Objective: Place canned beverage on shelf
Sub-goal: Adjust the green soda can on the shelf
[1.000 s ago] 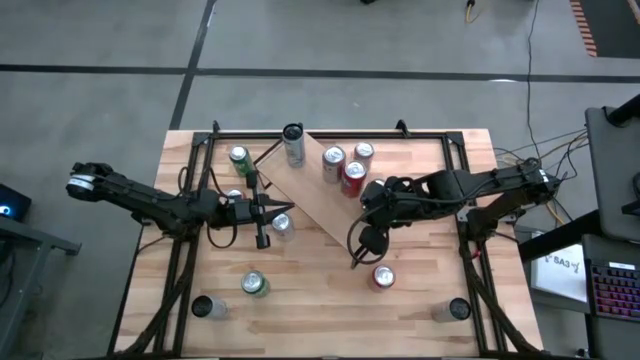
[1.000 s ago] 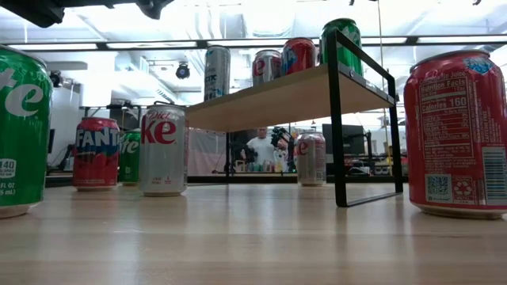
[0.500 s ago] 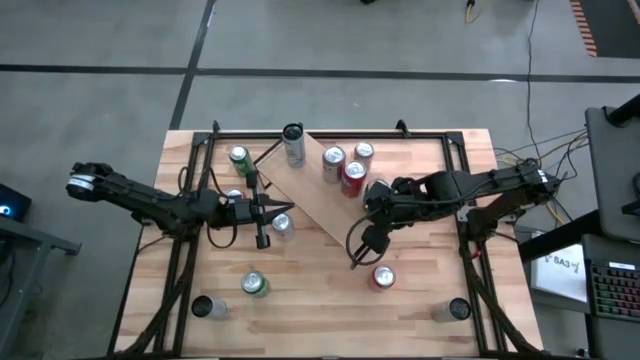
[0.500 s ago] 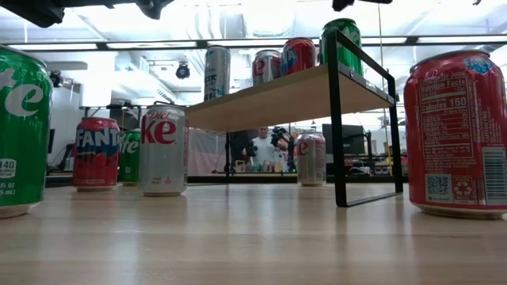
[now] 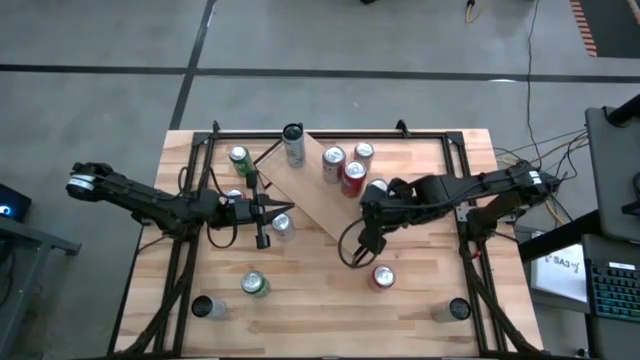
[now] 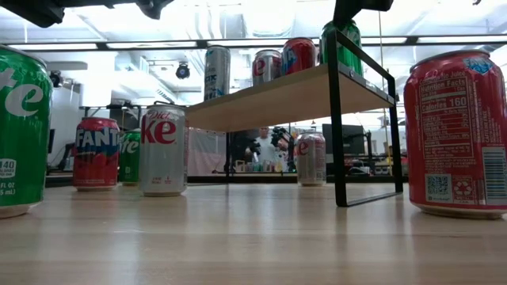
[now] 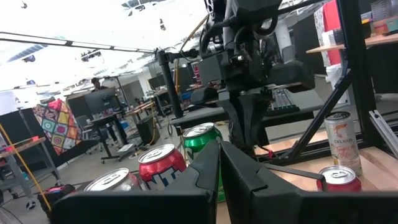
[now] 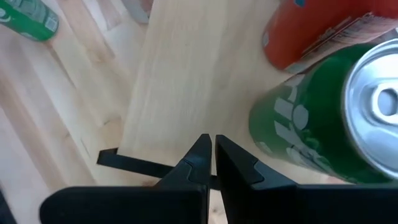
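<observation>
The shelf is a light-wood board on black end frames, lying slantwise on the table. Several cans stand on it by their bases, among them a green can at its right end and a red can behind that. My right gripper is shut with nothing in it and hangs tipped downward over the shelf's near end, beside the green can. My left gripper is shut with nothing in it and held level at the shelf's left side.
Loose cans stand on the table: a red can, a green can, a silver can, another green can, and two pale cans with dark tops near the front corners. Black rails run along the table's sides.
My right gripper has tipped further downward over the shelf's near end and stays shut. In the low view its dark body has come into the picture's top above the green can. No can has moved.
</observation>
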`<action>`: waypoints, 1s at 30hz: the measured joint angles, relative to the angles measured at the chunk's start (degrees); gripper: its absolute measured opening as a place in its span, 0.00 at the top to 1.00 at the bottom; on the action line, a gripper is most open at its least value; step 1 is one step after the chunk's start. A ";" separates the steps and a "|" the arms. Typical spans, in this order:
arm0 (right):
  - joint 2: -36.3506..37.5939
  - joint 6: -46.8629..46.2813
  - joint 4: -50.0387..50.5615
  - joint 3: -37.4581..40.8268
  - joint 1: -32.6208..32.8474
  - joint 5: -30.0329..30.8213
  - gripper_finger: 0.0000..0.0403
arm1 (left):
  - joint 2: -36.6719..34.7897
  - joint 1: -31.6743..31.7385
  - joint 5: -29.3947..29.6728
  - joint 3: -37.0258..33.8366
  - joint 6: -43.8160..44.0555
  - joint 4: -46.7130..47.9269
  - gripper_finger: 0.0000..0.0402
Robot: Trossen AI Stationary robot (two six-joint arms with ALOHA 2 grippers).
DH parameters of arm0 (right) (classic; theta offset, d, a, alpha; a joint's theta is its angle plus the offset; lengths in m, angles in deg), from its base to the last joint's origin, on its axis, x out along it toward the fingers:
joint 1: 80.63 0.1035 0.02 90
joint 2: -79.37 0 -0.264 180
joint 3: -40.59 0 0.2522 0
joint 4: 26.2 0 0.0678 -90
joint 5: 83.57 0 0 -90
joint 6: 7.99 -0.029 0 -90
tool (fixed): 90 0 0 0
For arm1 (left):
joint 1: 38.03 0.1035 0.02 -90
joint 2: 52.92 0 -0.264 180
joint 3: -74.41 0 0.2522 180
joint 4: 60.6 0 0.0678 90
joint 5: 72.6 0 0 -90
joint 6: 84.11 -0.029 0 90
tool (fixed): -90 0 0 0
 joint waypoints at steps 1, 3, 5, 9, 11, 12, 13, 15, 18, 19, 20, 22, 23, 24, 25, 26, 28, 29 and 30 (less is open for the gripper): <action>-0.02 0.08 0.00 0.00 -0.02 0.19 0.97 | 0.00 0.00 0.01 0.00 -0.02 -0.02 1.00; -0.11 0.63 -0.02 0.00 -0.29 0.49 0.97 | 0.00 0.01 -0.01 0.00 -0.01 0.00 1.00; -0.11 1.04 -0.03 0.00 -0.46 1.17 0.97 | 0.00 0.00 -0.01 0.00 -0.02 -0.02 1.00; -0.11 1.53 -0.09 0.00 -1.60 1.86 0.97 | 0.00 0.01 0.00 0.00 -0.01 0.00 1.00; -0.11 2.03 -0.11 0.00 -2.24 1.90 0.97 | 0.00 0.01 -0.01 0.00 0.00 -0.01 1.00; -0.11 2.14 -0.11 0.00 -2.53 1.89 0.97 | 0.00 0.00 -0.02 0.00 -0.02 0.00 1.00; -0.11 2.16 -0.12 0.00 -2.84 1.89 0.97 | 0.00 0.01 0.01 0.00 -0.02 0.00 1.00; -0.11 2.18 -0.11 0.00 -3.36 1.88 0.97 | 0.00 0.01 0.01 0.00 -0.02 -0.01 1.00; -0.11 2.74 -0.09 0.00 -3.92 1.88 0.97 | 0.00 0.02 0.00 0.00 -0.02 0.00 1.00; -0.11 2.82 -0.04 0.00 -4.08 1.88 0.97 | 0.00 0.00 -0.02 0.00 0.00 0.00 1.00; -0.11 2.86 -0.02 0.00 -4.26 1.88 0.97 | 0.00 0.01 -0.01 0.00 -0.01 0.00 1.00; -0.11 2.91 -0.03 0.00 -4.52 1.88 0.97 | 0.00 0.00 -0.02 0.00 -0.01 0.00 1.00; -0.11 3.09 -0.05 0.00 -4.54 1.88 0.97 | 0.00 0.00 -0.02 0.00 0.00 0.00 1.00; -0.11 3.43 -0.14 0.00 -4.53 1.88 0.97 | 0.00 0.01 -0.01 0.00 0.00 0.00 1.00; -0.11 4.05 -0.44 0.00 -4.52 1.86 0.97 | 0.00 0.01 0.01 0.00 0.00 0.00 1.00; -0.11 4.57 -1.00 -0.01 -4.52 1.77 0.97 | 0.00 0.00 0.00 0.00 0.00 0.00 1.00; -0.11 5.12 -1.93 -0.34 -4.50 1.66 0.97 | 0.00 0.02 0.00 0.00 -0.01 0.00 1.00; -0.11 5.85 -2.46 -0.69 -4.46 1.66 0.97 | 0.00 0.00 -0.01 0.00 0.00 0.00 1.00; -0.11 6.46 -3.17 -1.15 -4.42 1.70 0.97 | 0.00 0.00 -0.02 0.00 -0.01 0.00 1.00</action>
